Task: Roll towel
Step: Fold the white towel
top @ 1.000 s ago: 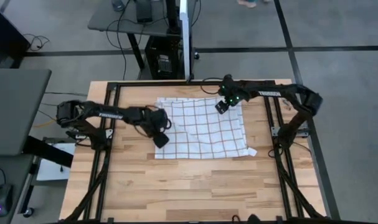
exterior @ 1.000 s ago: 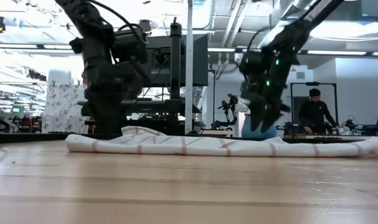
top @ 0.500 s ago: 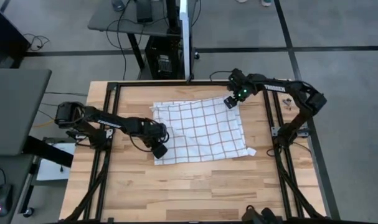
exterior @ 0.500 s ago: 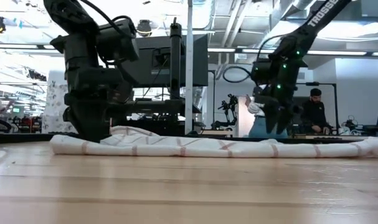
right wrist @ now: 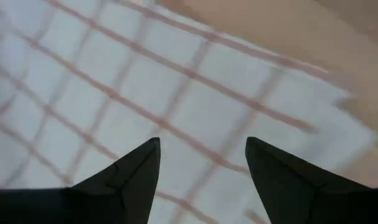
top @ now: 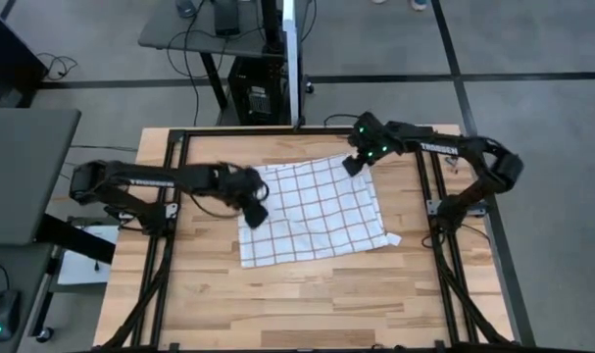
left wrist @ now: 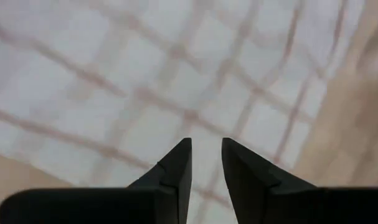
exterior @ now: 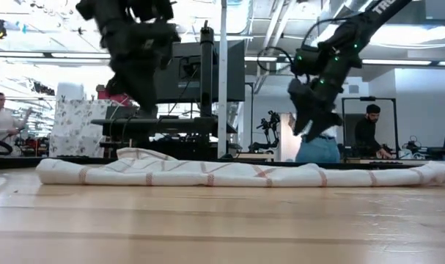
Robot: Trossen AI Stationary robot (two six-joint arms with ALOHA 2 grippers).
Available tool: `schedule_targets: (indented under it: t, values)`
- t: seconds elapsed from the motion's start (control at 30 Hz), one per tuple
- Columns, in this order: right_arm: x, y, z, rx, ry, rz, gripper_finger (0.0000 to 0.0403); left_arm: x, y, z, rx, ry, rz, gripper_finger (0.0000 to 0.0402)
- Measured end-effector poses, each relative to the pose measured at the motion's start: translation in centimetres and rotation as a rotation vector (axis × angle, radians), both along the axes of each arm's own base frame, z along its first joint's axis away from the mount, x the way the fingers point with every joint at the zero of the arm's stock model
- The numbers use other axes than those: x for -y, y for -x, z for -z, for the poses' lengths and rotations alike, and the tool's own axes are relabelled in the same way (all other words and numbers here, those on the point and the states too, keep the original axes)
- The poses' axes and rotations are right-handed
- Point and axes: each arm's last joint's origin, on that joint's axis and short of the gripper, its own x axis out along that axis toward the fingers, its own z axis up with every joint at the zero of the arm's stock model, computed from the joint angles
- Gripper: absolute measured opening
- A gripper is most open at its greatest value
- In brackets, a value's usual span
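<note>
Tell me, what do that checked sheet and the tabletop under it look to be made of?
The towel looks like thin woven cloth, probably cotton: matte white with a grid of red-brown lines, lying limp with soft folds along its edge in the low view. The table looks like wood, butcher-block style: pale strips joined side by side, with visible grain and a smooth, slightly glossy finish.

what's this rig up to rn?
Two-arm towel-rolling setup. The towel lies spread nearly flat on the wooden table, not rolled yet. The left hand hovers above the towel's left edge, fingers a narrow gap apart and holding nothing. The right hand hangs open above the far right corner, also empty. In the low view both hands are clear of the cloth.
</note>
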Motion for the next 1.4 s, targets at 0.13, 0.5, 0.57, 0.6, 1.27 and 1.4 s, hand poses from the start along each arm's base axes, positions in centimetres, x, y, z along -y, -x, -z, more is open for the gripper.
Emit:
schedule_targets:
  t: [0.13,0.5,0.57,0.6,1.27,1.4]
  values:
    - [-2.5,-2.3,1.4,-0.016,-0.031,-0.077,0.023,-3.5,0.5,0.2,-0.042,-0.06,-0.04,0.0072]
    - [-9.4,-6.9,3.6,0.015,-0.061,-0.14,0.023,-11.8,0.5,6.0,-0.149,0.052,-0.128,0.0072]
    - [-10.2,-7.1,3.7,0.011,-0.056,-0.124,0.023,-12.5,0.1,7.1,-0.155,0.055,-0.138,0.0072]
    - [-10.6,-7.2,3.7,0.011,-0.053,-0.12,0.023,-12.8,-0.1,7.6,-0.155,0.056,-0.143,0.0072]
    - [-11.3,-7.3,3.7,0.005,-0.033,-0.101,0.023,-13.1,-0.6,8.8,-0.225,-0.087,0.162,0.0005]
    - [-11.3,-7.3,3.6,0.0,-0.033,-0.102,0.023,-13.5,-1.0,6.9,-0.19,-0.145,0.155,0.0001]
